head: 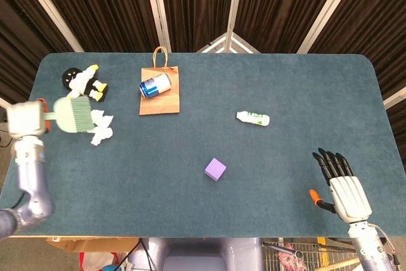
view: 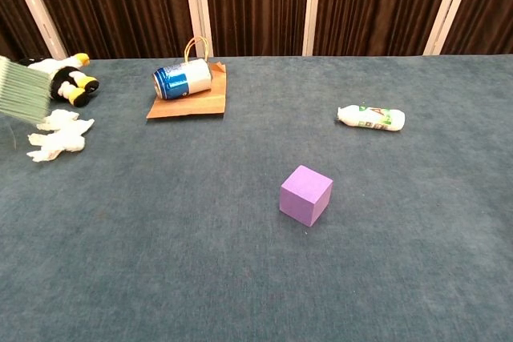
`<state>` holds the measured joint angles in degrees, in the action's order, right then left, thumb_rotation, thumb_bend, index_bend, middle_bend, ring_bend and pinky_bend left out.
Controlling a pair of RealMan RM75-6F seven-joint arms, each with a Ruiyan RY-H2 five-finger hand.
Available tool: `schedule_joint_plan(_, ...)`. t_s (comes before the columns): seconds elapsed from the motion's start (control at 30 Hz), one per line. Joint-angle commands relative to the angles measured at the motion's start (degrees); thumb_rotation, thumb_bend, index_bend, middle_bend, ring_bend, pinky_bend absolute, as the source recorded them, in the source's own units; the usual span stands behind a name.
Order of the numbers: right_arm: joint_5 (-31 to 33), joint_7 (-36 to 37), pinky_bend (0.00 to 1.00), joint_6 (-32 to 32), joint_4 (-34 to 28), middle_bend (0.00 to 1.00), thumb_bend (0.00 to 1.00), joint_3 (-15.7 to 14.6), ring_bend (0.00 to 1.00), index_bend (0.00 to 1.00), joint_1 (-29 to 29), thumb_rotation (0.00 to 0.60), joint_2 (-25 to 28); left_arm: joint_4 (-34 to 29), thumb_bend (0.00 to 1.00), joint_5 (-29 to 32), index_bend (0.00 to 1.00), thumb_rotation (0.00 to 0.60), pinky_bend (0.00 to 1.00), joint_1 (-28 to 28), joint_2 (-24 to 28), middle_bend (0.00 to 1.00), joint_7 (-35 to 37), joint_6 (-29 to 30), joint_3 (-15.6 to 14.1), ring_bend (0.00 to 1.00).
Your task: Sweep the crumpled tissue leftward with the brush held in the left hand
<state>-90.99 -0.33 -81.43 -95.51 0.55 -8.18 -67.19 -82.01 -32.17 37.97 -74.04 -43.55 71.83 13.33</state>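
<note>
Over at the far left edge of the blue surface (head: 266, 87), the left hand (head: 24, 119) has its fingers wrapped round the handle of the brush (head: 73, 113), whose green bristle head sits just left of the crumpled tissue (head: 100, 128). From overhead the bristles look to overlap the tissue's left side, though whether they actually touch it is hard to say; in the chest view only a corner of the brush shows at the frame edge, above and left of the tissue. The tissue lies on the surface just in front of a plush penguin (head: 81, 81), near it but apart.

The right hand (head: 339, 183) hovers above the surface at the near right corner, fingers spread and straight, holding nothing.

A blue can (head: 155, 85) lies on its side on a flat brown paper bag (head: 158, 98). A small white bottle (head: 253, 117) lies further right, and a purple cube (head: 216, 169) stands nearer the front, well apart from everything else.
</note>
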Motion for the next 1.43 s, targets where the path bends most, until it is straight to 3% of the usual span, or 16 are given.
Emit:
schedule_joint_plan(0.03, 0.0, -0.2, 0.00, 0.0, 0.0, 0.00, 0.34, 0.0, 0.00, 0.00, 0.0, 0.600, 0.0, -2.1, 0.77, -2.2, 0.82, 0.600, 1.00, -2.2, 4.0, 1.00, 5.3, -0.5, 1.8, 1.00)
schedule_joint_plan(0.17, 0.1, -0.4, 0.00, 0.1, 0.0, 0.00, 0.34, 0.0, 0.00, 0.00, 0.0, 0.600, -0.1, -4.9, 0.76, -3.9, 0.82, 0.600, 1.00, -3.2, 5.6, 1.00, 8.7, -0.9, 2.7, 1.00)
schedule_joint_plan(0.37, 0.3, -0.4, 0.00, 0.0, 0.1, 0.00, 0.35, 0.1, 0.00, 0.00, 0.1, 0.600, -0.1, -11.9, 0.76, -8.8, 0.82, 0.600, 1.00, -4.3, 5.3, 1.00, 11.5, 0.0, 1.3, 1.00)
schedule_joint_plan(0.63, 0.5, -0.7, 0.00, 0.1, 0.0, 0.00, 0.34, 0.1, 0.00, 0.00, 0.1, 0.600, -0.1, -26.9, 0.74, -18.0, 0.81, 0.600, 1.00, -9.2, 4.0, 1.00, 12.0, 4.6, -6.1, 1.00)
schedule_joint_plan(0.7, 0.4, -0.7, 0.00, 0.1, -0.1, 0.00, 0.34, 0.0, 0.00, 0.00, 0.1, 0.600, -0.1, -28.5, 0.70, -19.5, 0.79, 0.600, 1.00, -10.3, 3.3, 1.00, 12.2, 5.3, -7.8, 1.00)
schedule_joint_plan(0.8, 0.3, -1.0, 0.00, 0.0, -0.1, 0.00, 0.34, 0.0, 0.00, 0.00, 0.2, 0.600, -0.2, -29.9, 0.56, -21.7, 0.69, 0.600, 0.97, -11.6, 2.6, 0.97, 12.6, 5.3, -10.2, 0.97)
schedule_joint_plan(0.9, 0.4, -1.1, 0.00, -0.1, -0.1, 0.00, 0.34, 0.0, 0.00, 0.00, 0.3, 0.600, -0.2, -31.1, 0.32, -24.3, 0.39, 0.600, 0.76, -12.8, 3.2, 0.70, 11.8, 5.1, -13.2, 0.74)
schedule_joint_plan(0.97, 0.5, -1.0, 0.00, -0.1, -0.1, 0.00, 0.34, 0.1, 0.00, 0.00, 0.3, 0.600, -0.2, -32.5, 0.16, -25.2, 0.17, 0.600, 0.54, -13.6, 4.8, 0.43, 10.8, 4.9, -15.3, 0.50)
schedule_joint_plan(1.03, 0.6, -1.0, 0.00, -0.1, 0.0, 0.00, 0.34, 0.1, 0.00, 0.00, 0.3, 0.600, -0.2, -33.7, 0.09, -25.2, 0.07, 0.600, 0.40, -14.7, 6.7, 0.30, 11.1, 4.9, -16.7, 0.34)
schedule_joint_plan(1.1, 0.5, -0.9, 0.00, 0.0, 0.1, 0.00, 0.34, 0.1, 0.00, 0.00, 0.3, 0.600, -0.2, -34.3, 0.07, -25.2, 0.04, 0.600, 0.33, -16.1, 8.5, 0.25, 13.2, 5.3, -17.3, 0.27)
schedule_joint_plan(1.3, 0.6, -1.3, 0.00, 0.2, 0.1, 0.00, 0.34, 0.0, 0.00, 0.00, 0.2, 0.600, -0.3, -31.6, 0.06, -31.2, 0.05, 0.600, 0.26, -21.2, 13.3, 0.22, 24.5, 8.8, -18.3, 0.22)
schedule_joint_plan(1.43, 0.9, -1.6, 0.00, 0.4, 0.2, 0.00, 0.34, 0.1, 0.00, 0.00, 0.2, 0.600, -0.2, -24.9, 0.06, -40.7, 0.00, 0.600, 0.09, -26.3, 14.5, 0.06, 32.2, 15.0, -20.7, 0.06)
